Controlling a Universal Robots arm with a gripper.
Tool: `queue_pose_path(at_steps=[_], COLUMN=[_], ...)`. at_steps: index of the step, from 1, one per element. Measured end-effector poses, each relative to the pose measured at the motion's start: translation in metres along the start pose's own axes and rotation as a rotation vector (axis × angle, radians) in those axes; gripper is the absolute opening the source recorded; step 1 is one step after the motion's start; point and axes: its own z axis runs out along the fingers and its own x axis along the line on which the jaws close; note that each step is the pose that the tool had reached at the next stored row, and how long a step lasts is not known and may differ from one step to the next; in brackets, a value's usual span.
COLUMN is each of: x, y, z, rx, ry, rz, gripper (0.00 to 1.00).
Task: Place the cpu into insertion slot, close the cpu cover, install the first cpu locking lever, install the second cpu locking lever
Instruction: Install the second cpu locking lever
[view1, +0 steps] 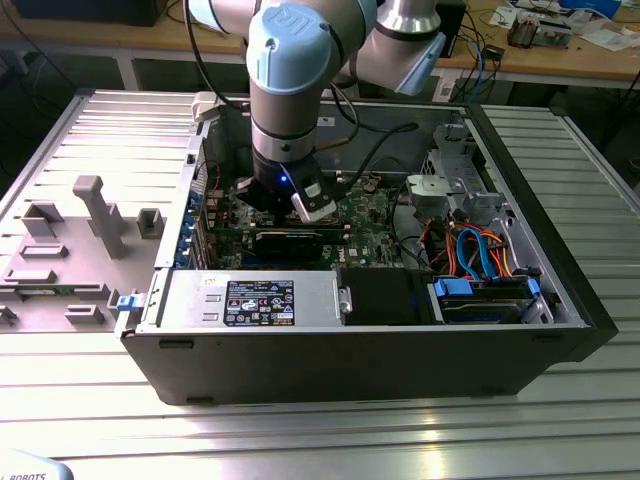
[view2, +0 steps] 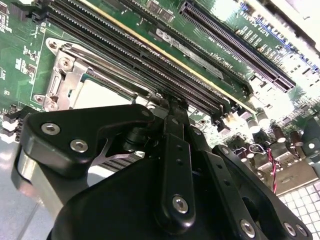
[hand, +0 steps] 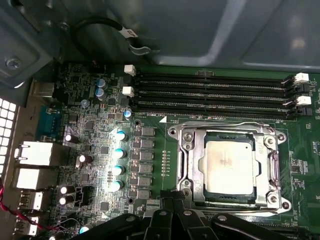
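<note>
**Arm down inside the open computer case**

A ribbed metal table carries an open computer case, with workbenches behind. The arm reaches into it, hiding much of the green board. In the first wrist view the cpu sits in the insertion slot, the cpu cover closed around it. The pincer hangs just beside the socket's edge, fingertips drawn together; whether they grip anything I cannot tell.
</note>
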Motion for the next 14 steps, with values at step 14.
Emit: queue_pose_path(at_steps=[14], x=[0.0015], y=[0.0055], z=[-0.0250], rx=[0.0041], ry=[0.0000], rz=[0.000], gripper=[0.11])
